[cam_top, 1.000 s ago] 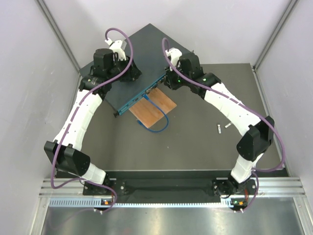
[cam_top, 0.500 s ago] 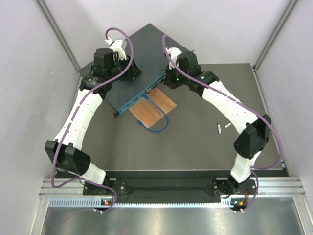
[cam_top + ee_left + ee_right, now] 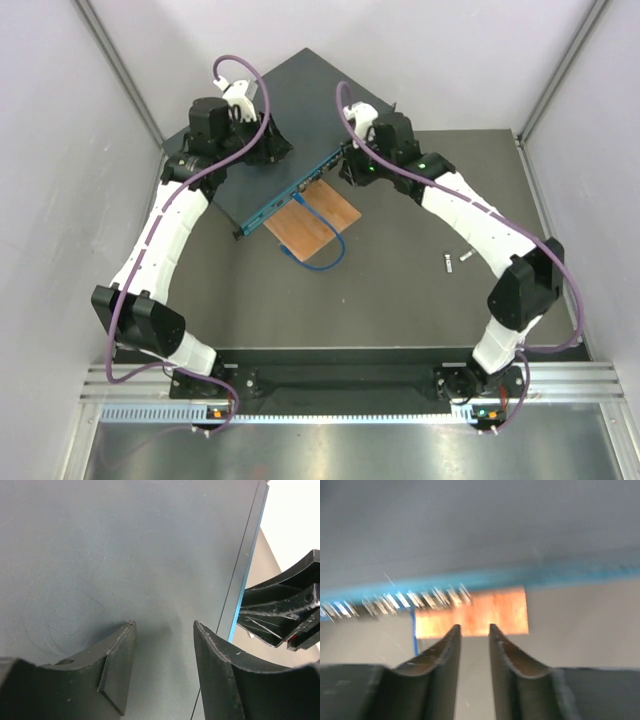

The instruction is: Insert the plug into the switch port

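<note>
The switch (image 3: 300, 105) is a flat dark teal box lying slantwise at the back of the table. Its port row (image 3: 395, 602) faces the wooden board (image 3: 315, 222). A blue cable (image 3: 335, 250) loops over the board, and one end (image 3: 413, 630) runs up to the port row; the blur hides whether the plug is seated. My left gripper (image 3: 164, 625) hovers open over the switch's top (image 3: 125, 545), nothing between its fingers. My right gripper (image 3: 474, 627) sits in front of the switch's port row, right of its middle, its fingers slightly apart and holding nothing.
Two small pale parts (image 3: 448, 262) lie on the grey table to the right. The right arm's dark gripper body (image 3: 285, 610) shows just past the switch's edge in the left wrist view. Pale walls close in the table at the back and sides.
My right gripper has shifted a little to the right near the switch's port row and its fingers have parted slightly. The left arm has barely moved.
</note>
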